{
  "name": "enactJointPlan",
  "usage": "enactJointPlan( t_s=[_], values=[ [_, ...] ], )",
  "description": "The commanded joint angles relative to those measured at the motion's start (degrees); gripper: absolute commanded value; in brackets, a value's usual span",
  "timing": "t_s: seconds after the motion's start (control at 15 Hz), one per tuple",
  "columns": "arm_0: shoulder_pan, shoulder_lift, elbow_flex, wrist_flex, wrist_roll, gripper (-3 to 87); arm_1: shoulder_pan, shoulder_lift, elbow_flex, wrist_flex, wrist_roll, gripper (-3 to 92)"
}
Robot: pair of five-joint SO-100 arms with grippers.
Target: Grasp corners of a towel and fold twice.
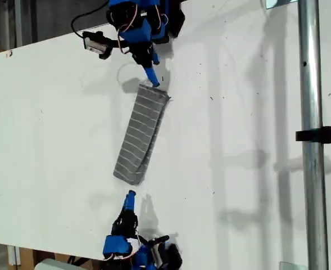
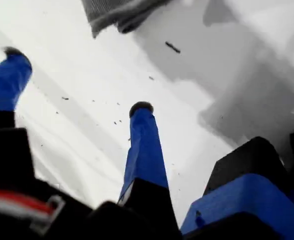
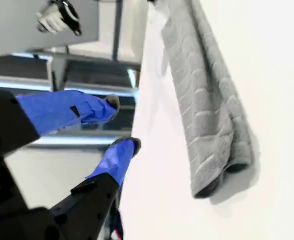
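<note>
Folded towel [image 1: 141,135] lies between my first gripper [image 2: 77,80] and second gripper [image 3: 121,125], fingers apart, far end cut off in both wrist views.

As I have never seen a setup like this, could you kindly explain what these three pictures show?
I am a pair of small blue robot arms on a white table. One picture comes from a camera above and shows one arm at each end of the towel, a grey striped cloth lying folded into a narrow strip. The other two come from cameras riding on the arms, each looking along its claw. My first claw is open over bare table, short of one towel end. My second claw is open too, beside the towel. Nothing is held.
</note>
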Motion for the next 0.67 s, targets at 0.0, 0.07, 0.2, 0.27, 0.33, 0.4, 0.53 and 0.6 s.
enactJointPlan(
  t_s=[0.0,0.07,0.2,0.27,0.33,0.4,0.53,0.6],
  values=[
    [8.44,24.26,14.15,0.79,-5.19,8.1,-9.14,1.05,2.46,-1.67,11.16,46.5],
    [11.69,33.66,20.3,2.46,-7.21,7.9,-9.67,-1.67,3.78,-4.39,13.45,48.5],
    [17.58,37.44,27.16,2.9,-11.69,7.4,-5.01,-9.76,8.0,-15.64,12.83,50.7],
    [19.42,37.44,29.09,2.64,-13.36,7.1,-0.18,-15.38,7.82,-20.74,9.58,50.8],
    [20.13,37.44,30.5,3.08,-14.77,6.8,5.01,-21.71,6.68,-25.84,5.36,50.8],
    [20.39,37.44,31.11,4.13,-15.82,6.4,9.4,-28.56,5.01,-30.41,1.58,50.8],
    [20.92,37.44,30.85,5.98,-16.0,5.7,16.0,-44.21,-0.18,-39.02,-5.19,50.8],
    [21.09,37.44,31.46,6.06,-16.26,5.4,17.58,-50.1,-4.66,-39.2,-7.91,50.8]
  ],
)
